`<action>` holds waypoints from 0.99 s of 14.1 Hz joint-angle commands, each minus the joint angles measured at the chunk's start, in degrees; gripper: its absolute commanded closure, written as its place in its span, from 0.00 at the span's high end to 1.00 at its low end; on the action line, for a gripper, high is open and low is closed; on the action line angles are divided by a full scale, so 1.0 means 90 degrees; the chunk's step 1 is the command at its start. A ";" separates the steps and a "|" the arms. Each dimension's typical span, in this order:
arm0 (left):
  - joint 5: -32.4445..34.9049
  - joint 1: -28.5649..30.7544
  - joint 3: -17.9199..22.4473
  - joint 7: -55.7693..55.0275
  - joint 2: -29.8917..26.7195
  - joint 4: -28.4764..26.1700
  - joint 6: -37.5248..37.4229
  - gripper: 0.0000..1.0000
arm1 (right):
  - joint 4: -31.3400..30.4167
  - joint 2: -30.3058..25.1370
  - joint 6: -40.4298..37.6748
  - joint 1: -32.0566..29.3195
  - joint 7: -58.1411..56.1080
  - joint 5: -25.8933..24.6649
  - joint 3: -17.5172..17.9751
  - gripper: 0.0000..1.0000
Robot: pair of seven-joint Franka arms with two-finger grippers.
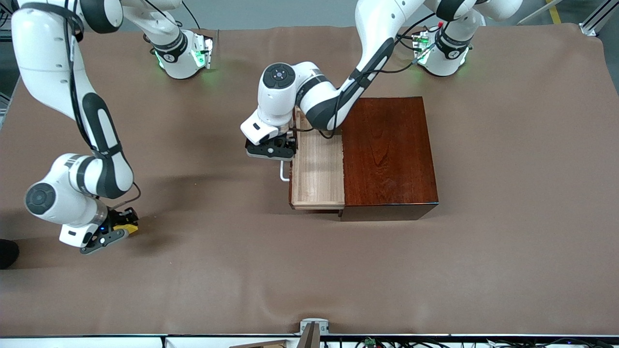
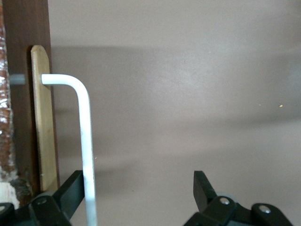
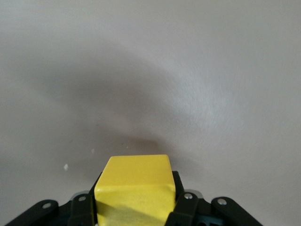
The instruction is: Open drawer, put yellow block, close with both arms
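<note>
The drawer stands pulled out of the dark reddish-brown box toward the right arm's end of the table, and its light-wood tray looks empty. My left gripper is open at the white U-shaped handle. In the left wrist view the handle bar runs just inside one finger, and the other finger stands well apart from it. My right gripper is shut on the yellow block, low at the cloth near the right arm's end. The block sits at the bottom centre of the right wrist view.
A brown cloth covers the whole table. A small grey mount sits at the table edge nearest the front camera. A dark object pokes in at the right arm's end.
</note>
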 commanded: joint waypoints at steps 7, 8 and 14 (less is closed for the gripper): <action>-0.0154 -0.0019 0.0012 -0.0132 0.0042 0.0369 -0.0161 1.00 | -0.0121 -0.0862 -0.0463 0.0107 -0.2533 0.0017 0.0084 0.00; -0.0163 0.0010 0.0099 -0.0190 -0.0094 0.0378 -0.0406 1.00 | -0.0121 -0.0929 -0.0463 0.0223 -0.2533 0.0017 0.0084 0.00; -0.0134 0.1053 0.0198 -0.0123 -0.1977 0.0330 -0.2689 1.00 | -0.0082 -0.1271 -0.0803 0.0800 -0.3547 0.0017 0.0113 0.00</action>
